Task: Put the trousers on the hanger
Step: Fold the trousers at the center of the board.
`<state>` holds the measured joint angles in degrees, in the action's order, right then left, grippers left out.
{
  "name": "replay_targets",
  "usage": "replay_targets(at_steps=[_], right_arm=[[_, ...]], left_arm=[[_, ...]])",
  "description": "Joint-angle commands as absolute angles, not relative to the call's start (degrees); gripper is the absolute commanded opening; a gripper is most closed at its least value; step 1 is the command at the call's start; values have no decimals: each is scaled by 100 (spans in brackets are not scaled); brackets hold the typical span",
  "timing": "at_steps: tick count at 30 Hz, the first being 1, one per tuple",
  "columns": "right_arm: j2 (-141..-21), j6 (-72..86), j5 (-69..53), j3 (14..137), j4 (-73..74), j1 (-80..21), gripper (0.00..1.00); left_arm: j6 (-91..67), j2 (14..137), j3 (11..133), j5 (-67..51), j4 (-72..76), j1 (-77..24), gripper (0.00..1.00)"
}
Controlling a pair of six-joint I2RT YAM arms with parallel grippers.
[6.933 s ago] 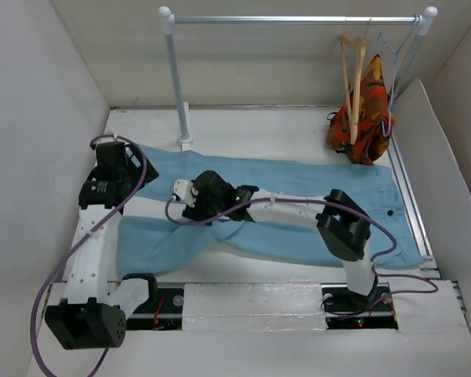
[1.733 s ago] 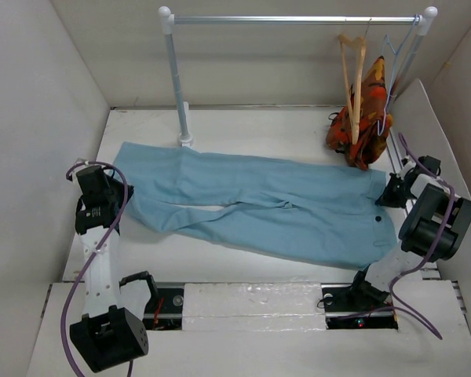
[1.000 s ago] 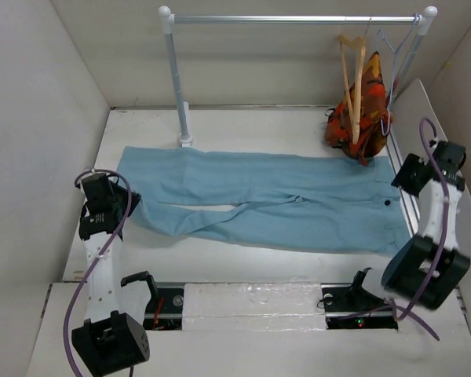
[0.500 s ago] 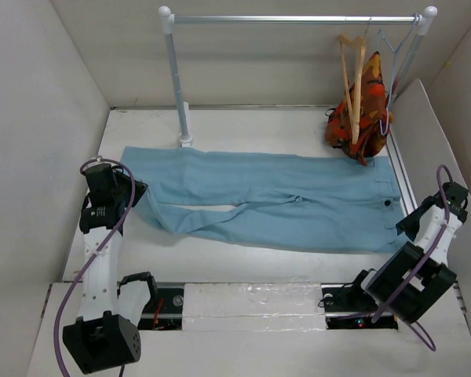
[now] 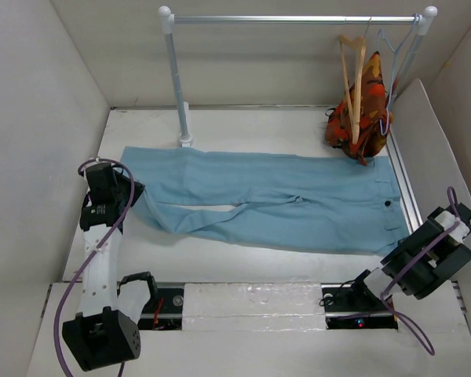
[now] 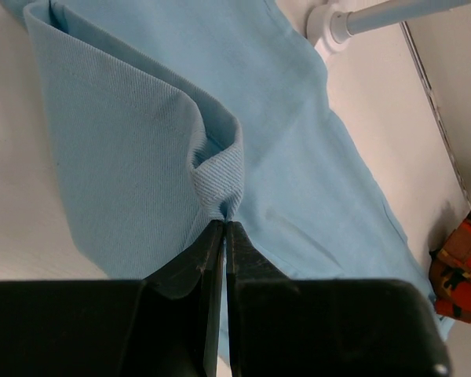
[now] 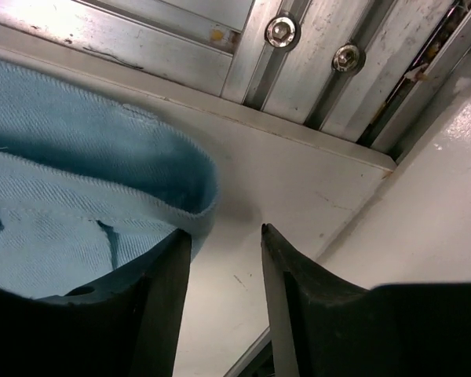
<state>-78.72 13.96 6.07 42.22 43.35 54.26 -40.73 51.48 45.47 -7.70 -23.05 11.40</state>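
Note:
The light-blue trousers (image 5: pixel 282 200) lie flat across the table, waist to the right with a dark button (image 5: pixel 387 203). My left gripper (image 6: pixel 224 224) is shut on a raised fold of a trouser leg (image 6: pixel 212 157) at the cloth's left end (image 5: pixel 145 206). My right gripper (image 7: pixel 224 232) is open just above the table, and the waistband corner (image 7: pixel 102 181) lies against its left finger with nothing between the jaws. The tan wooden hanger (image 5: pixel 352 75) hangs from the rail at the back right, far from both grippers.
A metal clothes rail (image 5: pixel 294 19) on a post (image 5: pixel 176 78) stands at the back. A thin wire hanger (image 5: pixel 388 59) and an orange-red patterned garment (image 5: pixel 361 118) hang beside the wooden one. An aluminium track (image 7: pixel 314 55) runs along the table's right edge. My right arm (image 5: pixel 428 259) is folded at the near right corner.
My right arm has dropped from over the trousers to the near right corner by the waistband, and its jaws have narrowed. The left gripper has closed on the leg.

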Motion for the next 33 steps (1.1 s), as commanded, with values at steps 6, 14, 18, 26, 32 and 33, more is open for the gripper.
replay_targets(at_steps=[6,14,18,26,32,33], right_arm=[[-8129,1082,975,4614,3683,5414,36],[-8543,948,844,4588,3305,5414,48],[-8254,914,440,4474,3094,5414,35],[-7664,835,132,4105,2944,5414,49],[-7971,765,316,4280,2874,5414,50],[-8154,782,325,4332,2874,5414,49]], left_arm=[[-3893,5123,4473,-88,-2110,1345,0],[-3876,5142,4395,-123,-2056,1345,0],[-3771,4922,4263,-62,-2144,1345,0],[-3788,4948,4192,-202,-2066,1345,0],[-3771,5141,4201,-167,-1916,1345,0],[-3718,5176,4219,-150,-1925,1345,0]])
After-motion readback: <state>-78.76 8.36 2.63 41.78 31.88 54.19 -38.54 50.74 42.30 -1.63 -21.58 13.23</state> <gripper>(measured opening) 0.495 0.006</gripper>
